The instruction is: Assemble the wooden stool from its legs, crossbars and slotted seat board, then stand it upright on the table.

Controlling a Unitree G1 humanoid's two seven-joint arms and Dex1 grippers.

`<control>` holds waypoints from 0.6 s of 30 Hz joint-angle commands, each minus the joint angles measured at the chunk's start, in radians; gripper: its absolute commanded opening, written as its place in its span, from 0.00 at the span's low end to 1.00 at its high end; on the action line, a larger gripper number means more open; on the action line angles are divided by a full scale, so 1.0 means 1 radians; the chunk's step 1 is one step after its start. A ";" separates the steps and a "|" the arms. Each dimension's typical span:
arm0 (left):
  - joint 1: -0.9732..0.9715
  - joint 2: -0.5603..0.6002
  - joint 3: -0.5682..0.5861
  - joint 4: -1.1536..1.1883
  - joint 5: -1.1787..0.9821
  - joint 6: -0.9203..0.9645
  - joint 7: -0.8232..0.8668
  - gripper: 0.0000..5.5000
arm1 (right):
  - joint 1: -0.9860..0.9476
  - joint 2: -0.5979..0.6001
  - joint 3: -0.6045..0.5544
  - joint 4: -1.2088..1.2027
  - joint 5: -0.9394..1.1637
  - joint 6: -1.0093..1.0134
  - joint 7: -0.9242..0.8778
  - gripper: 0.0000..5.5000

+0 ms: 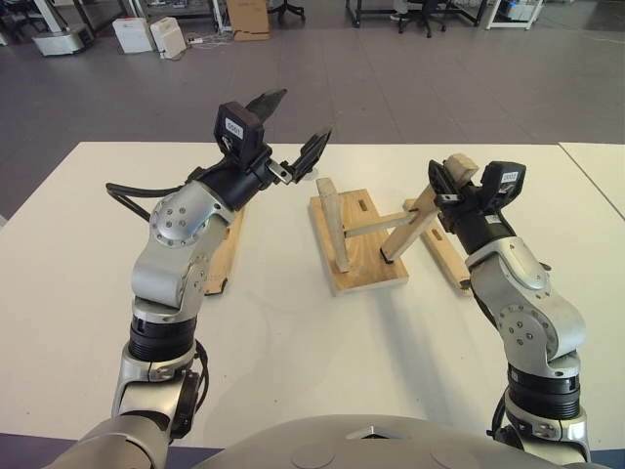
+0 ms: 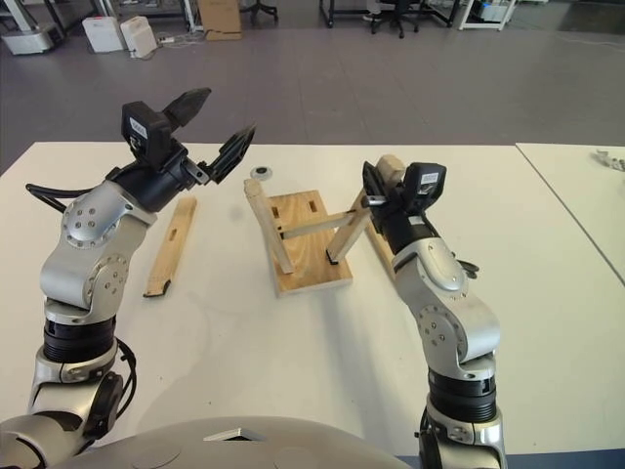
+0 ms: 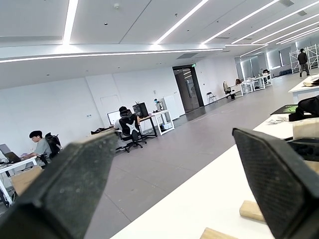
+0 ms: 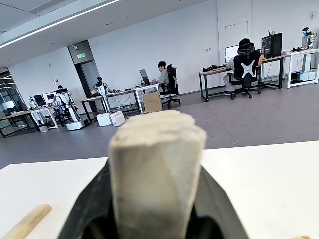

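The right gripper (image 1: 455, 181) is clamped on a pale wooden stool leg (image 1: 408, 230) propped on the slotted wooden seat board (image 1: 369, 271) near the far edge of the white bench (image 1: 293, 337). The left gripper (image 1: 299, 117) hangs above, jaws apart.

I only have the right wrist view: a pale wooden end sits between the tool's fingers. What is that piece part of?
Observer: The right tool is shut on a leg joined by a crossbar to a second leg.
Operator: Where is its lower end?
Observer: Over the seat board, apparently resting on it; the board lies flat on the table.
Operator: And the other arm?
Observer: The left tool is open, holding nothing, raised above the table's far side.
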 commanded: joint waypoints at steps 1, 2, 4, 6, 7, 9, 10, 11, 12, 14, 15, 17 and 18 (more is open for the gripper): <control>-0.026 -0.025 -0.035 -0.016 0.017 0.021 0.029 0.76 | 0.078 -0.056 0.080 0.048 -0.105 0.091 0.015 0.18; -0.023 -0.032 -0.048 -0.014 0.025 0.019 0.035 0.76 | 0.081 -0.058 0.091 0.049 -0.111 0.095 0.022 0.18; 0.005 -0.039 -0.097 0.000 0.062 0.001 0.039 0.76 | 0.088 -0.055 0.104 0.061 -0.113 0.108 0.034 0.30; 0.057 -0.051 -0.131 0.050 0.100 -0.029 0.044 0.76 | 0.082 -0.043 0.103 0.063 -0.113 0.098 0.057 0.37; 0.076 -0.053 -0.140 0.074 0.116 -0.043 0.046 0.76 | 0.079 -0.040 0.103 0.064 -0.115 0.094 0.068 0.39; 0.099 -0.052 -0.140 0.115 0.133 -0.061 0.053 0.76 | 0.074 -0.041 0.101 0.065 -0.126 0.076 0.094 0.46; 0.101 -0.051 -0.139 0.128 0.135 -0.067 0.056 0.76 | 0.072 -0.039 0.096 0.062 -0.126 0.067 0.107 0.48; 0.099 -0.051 -0.139 0.136 0.135 -0.071 0.059 0.76 | 0.068 -0.034 0.090 0.055 -0.122 0.057 0.120 0.52; 0.094 -0.055 -0.145 0.139 0.139 -0.074 0.064 0.76 | 0.061 -0.028 0.084 0.040 -0.108 0.047 0.140 0.55; 0.093 -0.070 -0.173 0.140 0.153 -0.080 0.077 0.76 | 0.055 -0.029 0.088 0.011 -0.092 0.040 0.183 0.62; 0.098 -0.082 -0.191 0.134 0.156 -0.080 0.084 0.76 | 0.058 -0.038 0.099 0.006 -0.100 0.040 0.201 0.62; 0.109 -0.103 -0.220 0.131 0.166 -0.083 0.094 0.76 | 0.068 -0.058 0.129 0.002 -0.122 0.046 0.233 0.62; 0.113 -0.112 -0.232 0.131 0.171 -0.084 0.099 0.76 | 0.073 -0.064 0.145 -0.002 -0.127 0.050 0.249 0.62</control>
